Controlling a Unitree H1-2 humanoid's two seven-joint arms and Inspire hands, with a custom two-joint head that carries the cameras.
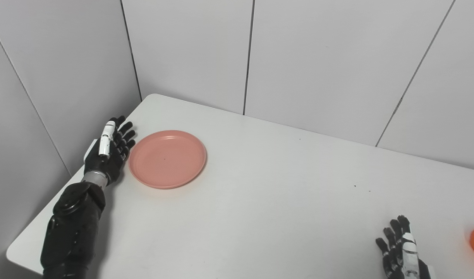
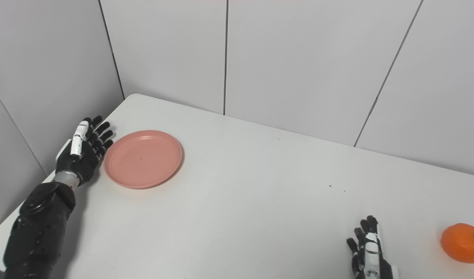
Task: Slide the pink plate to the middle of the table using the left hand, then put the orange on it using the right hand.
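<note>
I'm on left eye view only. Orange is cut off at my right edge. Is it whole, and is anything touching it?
Observer: The orange is whole in the right eye view, sitting alone on the table.
Operator: Where's the right hand relative to it?
Observer: The right hand is open, to the left of the orange with bare table between them.
Operator: Stem end visible?
Observer: Yes, a small dark green mark faces up on top, near its right side.
</note>
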